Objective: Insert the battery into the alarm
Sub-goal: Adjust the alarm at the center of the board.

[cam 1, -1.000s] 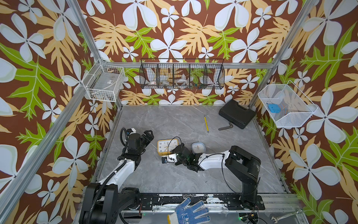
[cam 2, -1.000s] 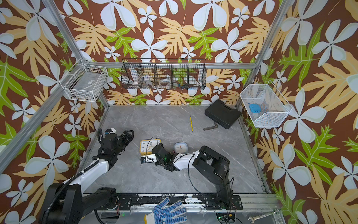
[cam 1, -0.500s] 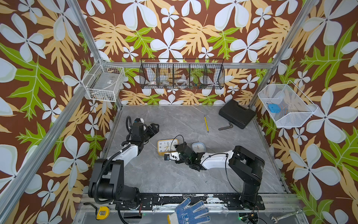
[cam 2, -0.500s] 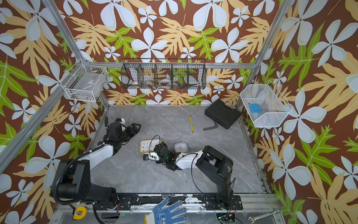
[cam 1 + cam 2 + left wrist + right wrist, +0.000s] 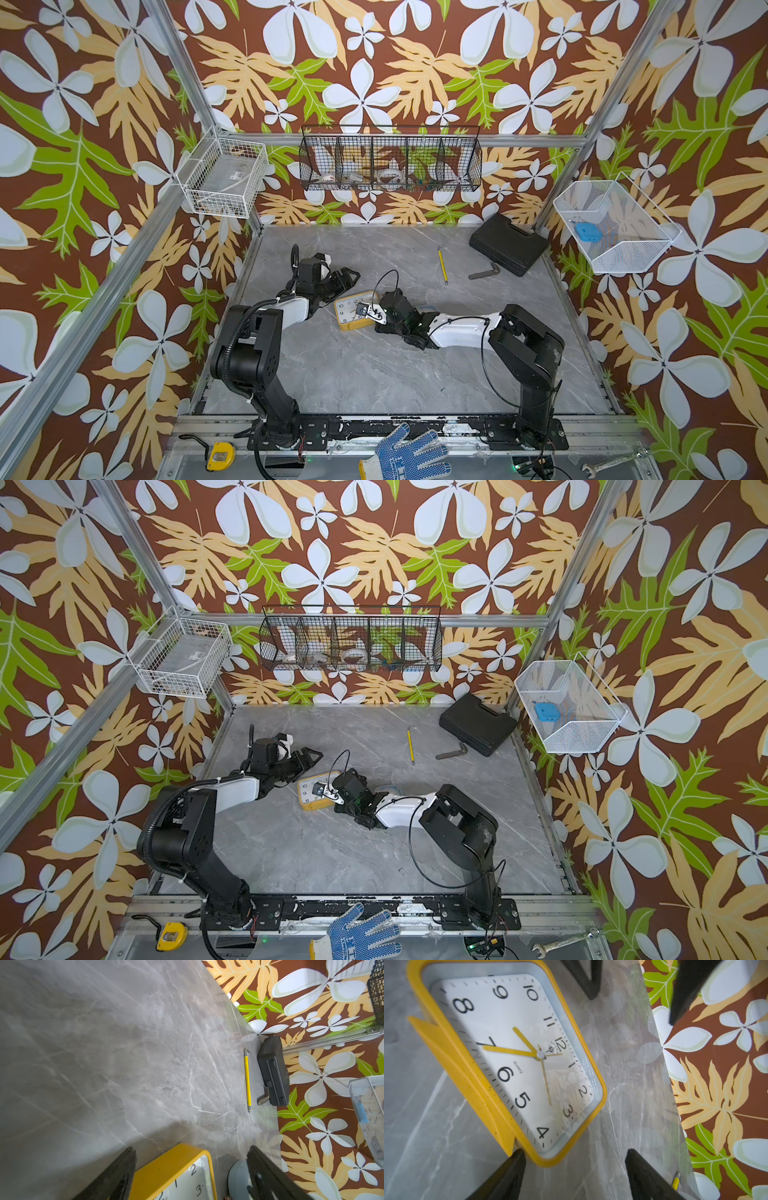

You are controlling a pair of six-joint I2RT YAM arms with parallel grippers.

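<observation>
The clock lies face up on the table, near its middle, between the two arms. In both top views a yellow side wall shows along its near edge, so I cannot tell if it lies flat or a little tilted. The left gripper hangs just beside the far corner of the clock with its jaws spread wide and nothing between them. In the left wrist view only that corner of the clock reaches into the gap. The right gripper is at the other side of the clock, also released and empty. In the right wrist view one of its fingertips seems to touch the yellow edge, beside a yellow flap that stands out from the case. What looks like the tip of a battery shows on the table at the bottom edge of the left wrist view, but none shows in a gripper. I judge that the compartment is on the back, which faces the table, so the pictures cannot confirm whether the battery is inside. If it is, nothing is left but to pull the arms away. If not, the battery must be picked up and the clock turned over. A grey thing lies near the clock. The right arm covers most of it from above and the left wrist view cuts it off, so I cannot say what it is.
</observation>
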